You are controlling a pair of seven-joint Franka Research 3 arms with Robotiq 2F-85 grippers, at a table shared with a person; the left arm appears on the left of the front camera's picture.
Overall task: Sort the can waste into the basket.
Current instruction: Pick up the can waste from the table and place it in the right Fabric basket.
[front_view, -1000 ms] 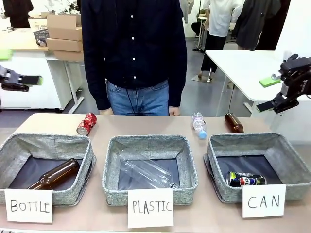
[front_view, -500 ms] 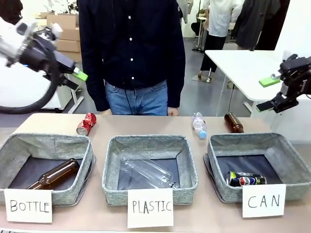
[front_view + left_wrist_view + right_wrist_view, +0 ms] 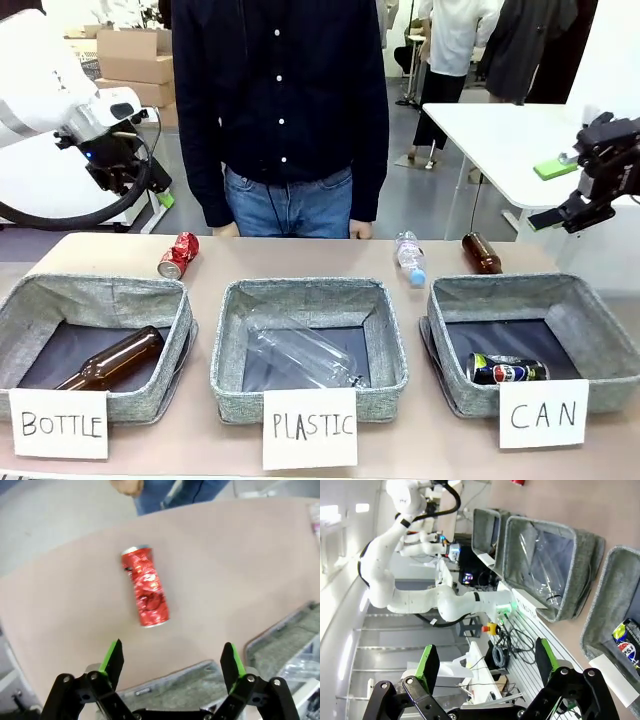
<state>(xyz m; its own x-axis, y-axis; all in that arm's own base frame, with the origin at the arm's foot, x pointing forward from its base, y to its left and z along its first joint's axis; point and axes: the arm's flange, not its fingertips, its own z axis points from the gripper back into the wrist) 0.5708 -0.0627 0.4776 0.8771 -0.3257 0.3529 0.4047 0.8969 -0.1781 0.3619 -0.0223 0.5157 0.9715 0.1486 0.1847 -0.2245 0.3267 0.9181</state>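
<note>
Pale brown table (image 3: 300, 262) spans the front view. A person stands behind it at 12 o'clock. Three grey fabric baskets line the near edge. The basket signed "CAN" (image 3: 600, 325) sits at 4 o'clock. The ones signed "PLASTIC" (image 3: 300, 295) and "BOTTLE" (image 3: 100, 295) sit at 6 and 8 o'clock.

The left gripper (image 3: 172, 652) hangs above the table's far left, fingers spread wide, holding nothing. The right gripper (image 3: 550, 193) is parked high at 3 o'clock, also spread and empty.

The black and yellow-green can (image 3: 505, 369) lies inside the CAN basket. The red can (image 3: 178, 255) lies on its side on bare table at 10 o'clock, just beyond the BOTTLE basket. In the left wrist view it sits at 12 o'clock of the fingers, silver top toward 11 o'clock.

Hazards, as judged:
- The red can looks dented. Pads meeting an uneven wall may slip or roll it.
- The carry crosses two wrong baskets. A weak grip could drop the can there.
- A person's hand shows at 12 o'clock in the left wrist view, near the approach.
- The parked right arm stands close to the drop zone.

Limits of view: the red can's underside is hidden. The right wrist view cuts off the black can. In the front view the left fingers are hard to make out.
</note>
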